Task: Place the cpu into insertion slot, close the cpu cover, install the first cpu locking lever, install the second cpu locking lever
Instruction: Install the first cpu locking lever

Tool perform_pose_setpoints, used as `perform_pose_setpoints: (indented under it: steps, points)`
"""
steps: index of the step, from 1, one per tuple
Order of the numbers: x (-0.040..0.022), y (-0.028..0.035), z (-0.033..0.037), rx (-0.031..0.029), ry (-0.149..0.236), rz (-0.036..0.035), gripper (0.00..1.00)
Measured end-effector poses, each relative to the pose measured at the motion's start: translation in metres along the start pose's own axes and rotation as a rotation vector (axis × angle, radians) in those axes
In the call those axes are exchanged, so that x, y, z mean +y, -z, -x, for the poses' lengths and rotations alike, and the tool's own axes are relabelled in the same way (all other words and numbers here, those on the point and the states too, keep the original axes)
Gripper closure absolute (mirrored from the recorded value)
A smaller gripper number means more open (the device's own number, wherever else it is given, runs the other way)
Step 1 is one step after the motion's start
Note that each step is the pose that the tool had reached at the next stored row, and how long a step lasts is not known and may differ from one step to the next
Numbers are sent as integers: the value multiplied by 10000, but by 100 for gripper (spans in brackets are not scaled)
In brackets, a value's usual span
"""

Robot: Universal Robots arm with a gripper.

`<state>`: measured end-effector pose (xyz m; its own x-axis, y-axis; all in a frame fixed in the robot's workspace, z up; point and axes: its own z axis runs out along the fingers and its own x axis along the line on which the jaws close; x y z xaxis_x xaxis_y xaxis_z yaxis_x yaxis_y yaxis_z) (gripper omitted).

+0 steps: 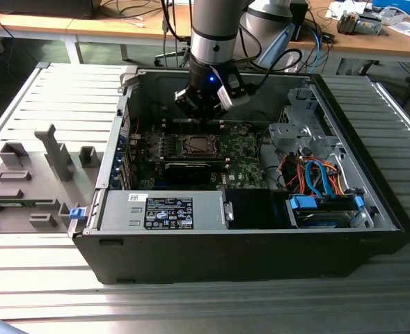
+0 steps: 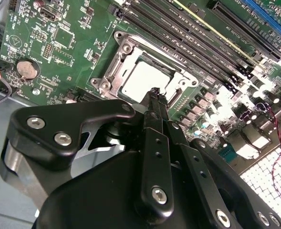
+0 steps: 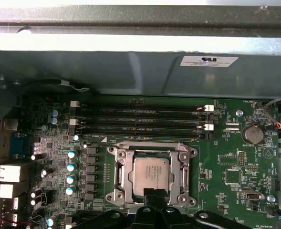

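The circuit board [image 3: 226, 157] is green, dotted with small silver parts. In its middle the chip [image 3: 151, 174] shows a pale silver-grey top, framed by the shiny silver cover [image 3: 122, 172]. The long memory slots [image 3: 140, 119] beside it are black with white clips at the ends. The gripper [image 2: 154, 93] is matt black with silver screws. The computer case [image 1: 225, 257] is black outside and grey inside, with blue, orange and red cables [image 1: 316, 174]. The table [image 1: 44, 90] is ribbed light grey.
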<state>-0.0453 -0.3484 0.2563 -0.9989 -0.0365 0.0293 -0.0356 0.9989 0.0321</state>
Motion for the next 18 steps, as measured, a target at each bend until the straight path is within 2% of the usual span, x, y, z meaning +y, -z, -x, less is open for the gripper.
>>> perform_pose_setpoints:
  steps: [18]
  points:
    - [2,-1,-53,0,0,0,89]
